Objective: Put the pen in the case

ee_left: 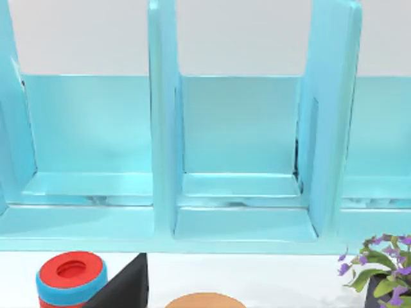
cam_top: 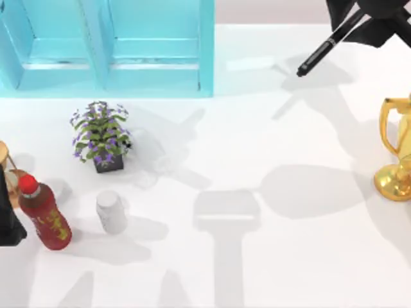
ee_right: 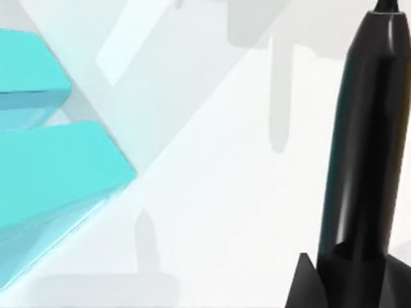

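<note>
The pen [cam_top: 324, 48], slim and black, hangs slanted above the table's back right, its free end pointing toward the front left. My right gripper [cam_top: 367, 16] is shut on its upper end at the top right corner. The right wrist view shows the pen's barrel [ee_right: 366, 160] up close, rising from between the gripper's fingers [ee_right: 307, 282]. The case [cam_top: 106, 86] is a turquoise rack with open compartments at the back left, well to the left of the pen. Its dividers [ee_left: 164, 128] face the left wrist camera, and a corner [ee_right: 58, 167] appears beside the pen. My left gripper [cam_top: 6, 215] sits parked at the left edge.
A potted purple-flowered plant [cam_top: 99, 136] stands in front of the case. A red bottle [cam_top: 45, 215] and a small white bottle [cam_top: 111, 212] stand at the front left. A gold trophy [cam_top: 397, 154] stands at the right edge. A wooden object [cam_top: 5, 160] sits at the left edge.
</note>
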`<state>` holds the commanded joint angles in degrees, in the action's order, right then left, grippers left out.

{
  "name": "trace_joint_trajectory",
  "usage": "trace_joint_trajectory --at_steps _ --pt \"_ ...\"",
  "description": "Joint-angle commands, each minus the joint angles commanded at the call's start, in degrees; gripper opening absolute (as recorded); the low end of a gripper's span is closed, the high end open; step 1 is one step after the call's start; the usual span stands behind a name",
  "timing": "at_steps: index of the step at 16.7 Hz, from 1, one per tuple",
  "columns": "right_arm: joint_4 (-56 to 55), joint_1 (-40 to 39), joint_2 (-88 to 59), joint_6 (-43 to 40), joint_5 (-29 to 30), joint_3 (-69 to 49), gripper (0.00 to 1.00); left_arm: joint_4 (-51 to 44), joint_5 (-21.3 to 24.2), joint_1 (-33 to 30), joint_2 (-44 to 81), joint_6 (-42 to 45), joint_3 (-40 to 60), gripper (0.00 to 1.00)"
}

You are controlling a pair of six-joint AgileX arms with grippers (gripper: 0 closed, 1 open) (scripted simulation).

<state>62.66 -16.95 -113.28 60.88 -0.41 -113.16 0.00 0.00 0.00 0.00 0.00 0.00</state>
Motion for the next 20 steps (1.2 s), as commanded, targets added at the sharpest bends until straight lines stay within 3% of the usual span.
trace_joint_trajectory --at_steps 8,13,16,20 --pt "3.25 31.16 1.60 -4.73 3.29 5.71 0.00 0.00 0.00 0.00 0.00 0.00 0.00 1.00" --pt "8.26 46.83 2.15 -5.90 1.54 13.67 0.00 0.00 0.00 0.00 0.00 0.00 0.00 1.00" --pt "9.87 52.21 2.44 -5.96 0.00 16.81 0.00 0.00 0.00 0.00 0.00 0.00 0.00 1.00" --pt "10.09 52.92 2.49 -5.96 -0.24 17.25 0.00 0.00 0.00 0.00 0.00 0.00 0.00 1.00"
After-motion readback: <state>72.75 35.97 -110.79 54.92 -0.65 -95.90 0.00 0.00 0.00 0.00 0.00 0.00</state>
